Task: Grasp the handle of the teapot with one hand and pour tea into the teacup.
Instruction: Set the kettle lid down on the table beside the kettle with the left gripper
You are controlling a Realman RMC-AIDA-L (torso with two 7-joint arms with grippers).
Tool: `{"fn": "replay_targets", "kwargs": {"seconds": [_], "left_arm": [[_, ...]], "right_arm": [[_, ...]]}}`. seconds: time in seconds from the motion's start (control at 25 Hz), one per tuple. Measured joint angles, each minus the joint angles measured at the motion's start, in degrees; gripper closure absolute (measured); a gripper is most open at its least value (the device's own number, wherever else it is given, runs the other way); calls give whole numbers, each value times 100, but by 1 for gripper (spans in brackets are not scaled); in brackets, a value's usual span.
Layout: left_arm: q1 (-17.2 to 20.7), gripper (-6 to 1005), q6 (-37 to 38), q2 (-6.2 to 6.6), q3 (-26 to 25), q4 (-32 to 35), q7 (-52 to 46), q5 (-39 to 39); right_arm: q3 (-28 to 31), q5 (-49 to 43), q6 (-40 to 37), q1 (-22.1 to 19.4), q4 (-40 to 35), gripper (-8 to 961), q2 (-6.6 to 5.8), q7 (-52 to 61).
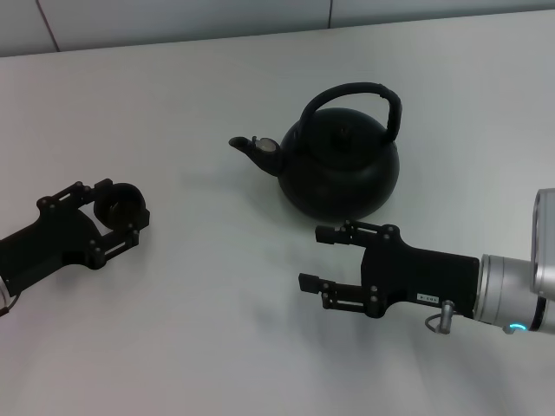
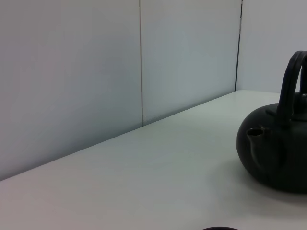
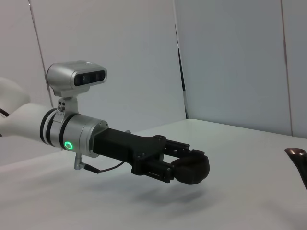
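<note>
The black teapot (image 1: 340,169) stands on the white table, its spout (image 1: 251,149) pointing towards my left side and its arched handle (image 1: 357,92) upright over the lid. My left gripper (image 1: 127,208) is shut on the small black teacup (image 1: 118,202), well to the left of the spout. The right wrist view shows that gripper (image 3: 191,163) holding the teacup (image 3: 193,170) a little above the table. My right gripper (image 1: 317,258) is open and empty, low over the table just in front of the teapot. The left wrist view shows the teapot (image 2: 278,148) and its handle (image 2: 291,81).
The white table (image 1: 217,329) runs back to pale wall panels (image 2: 96,62). The teapot's spout tip (image 3: 295,152) shows at the edge of the right wrist view. A silver camera unit (image 3: 76,77) sits on the left arm's wrist.
</note>
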Motion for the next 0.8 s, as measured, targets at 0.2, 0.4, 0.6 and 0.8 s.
{"fn": "replay_targets", "kwargs": {"seconds": [0.2, 0.4, 0.6, 0.8], "left_arm": [[-1, 291, 20, 0, 7, 6, -1, 0], [-101, 289, 73, -26, 232, -40, -2, -13], [-328, 286, 73, -43, 375, -314, 33, -11], [-557, 284, 15, -60, 579, -546, 77, -10]], "right_arm": [[0, 0, 0, -18, 0, 231, 0, 0], [0, 0, 0, -54, 0, 232, 0, 0], [0, -1, -4, -74, 0, 232, 0, 0], [0, -1, -18, -77, 0, 231, 0, 0]]}}
